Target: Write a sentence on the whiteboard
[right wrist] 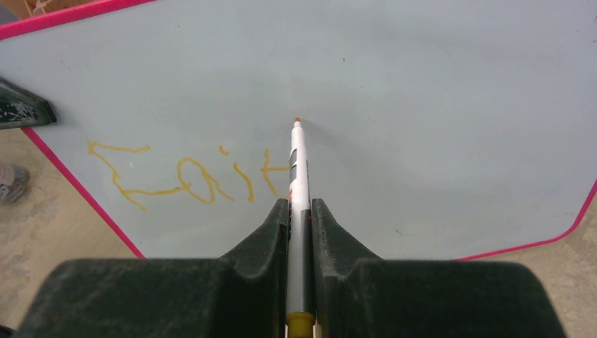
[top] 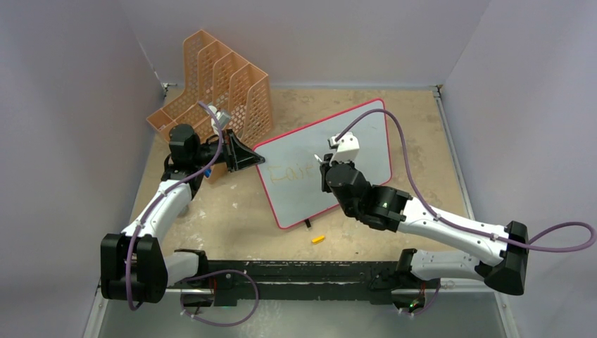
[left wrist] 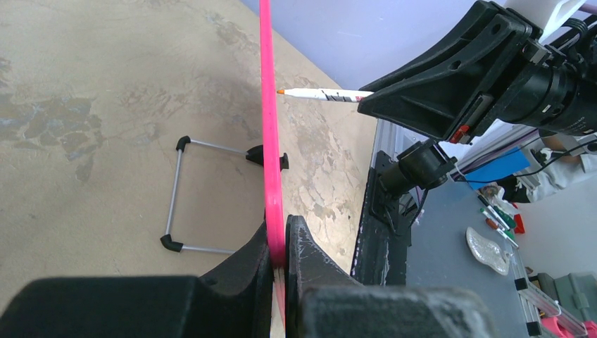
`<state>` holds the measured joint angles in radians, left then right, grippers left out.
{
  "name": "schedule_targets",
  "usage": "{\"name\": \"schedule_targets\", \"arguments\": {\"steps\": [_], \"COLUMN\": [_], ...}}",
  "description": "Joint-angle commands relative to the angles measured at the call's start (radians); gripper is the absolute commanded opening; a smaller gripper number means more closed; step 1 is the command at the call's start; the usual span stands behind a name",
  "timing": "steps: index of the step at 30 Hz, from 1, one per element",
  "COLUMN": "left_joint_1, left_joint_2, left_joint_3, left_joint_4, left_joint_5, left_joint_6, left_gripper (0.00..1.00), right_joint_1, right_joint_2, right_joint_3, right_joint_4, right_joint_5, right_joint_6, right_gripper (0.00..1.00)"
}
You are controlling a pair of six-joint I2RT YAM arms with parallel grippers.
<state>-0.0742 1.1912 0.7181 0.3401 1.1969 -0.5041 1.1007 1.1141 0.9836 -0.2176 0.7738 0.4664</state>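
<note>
Two grips: left end effector (left wrist: 278, 234) pinches the whiteboard (top: 366, 141) rim, right end effector (right wrist: 300, 205) holds a marker (right wrist: 298, 162) beside the sentence (right wrist: 190, 176)

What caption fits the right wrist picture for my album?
The right gripper points a white orange-tipped marker at the pink-framed whiteboard, past yellow-orange handwritten letters.

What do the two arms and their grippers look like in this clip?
The left arm and right arm have white links with black joint housings, each trailing a purple cable. The left gripper and right gripper are black and wedge-shaped.
</note>
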Motion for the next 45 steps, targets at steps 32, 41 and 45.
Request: {"name": "schedule_targets", "arguments": {"steps": [32, 41, 45], "left_joint_1": [-0.004, -0.003, -0.003], "left_joint_2": [0.002, 0.002, 0.002], "left_joint_3": [0.035, 0.035, 0.035], "left_joint_4": [0.013, 0.013, 0.013], "left_joint_5": [0.034, 0.035, 0.034], "left_joint_6": [0.061, 0.061, 0.061], "left_gripper": [0.0, 0.0, 0.0], "right_joint_1": [-0.024, -0.023, -0.023], "right_joint_2": [0.048, 0.052, 0.05], "right_joint_3": [0.024, 0.009, 0.004], "right_joint_4": [-0.099, -0.14, -0.15], "right_joint_5": [-0.09, -0.121, -0.128], "right_joint_6": [0.052, 0.082, 0.088], "right_gripper": [0.0, 0.0, 0.0]}}
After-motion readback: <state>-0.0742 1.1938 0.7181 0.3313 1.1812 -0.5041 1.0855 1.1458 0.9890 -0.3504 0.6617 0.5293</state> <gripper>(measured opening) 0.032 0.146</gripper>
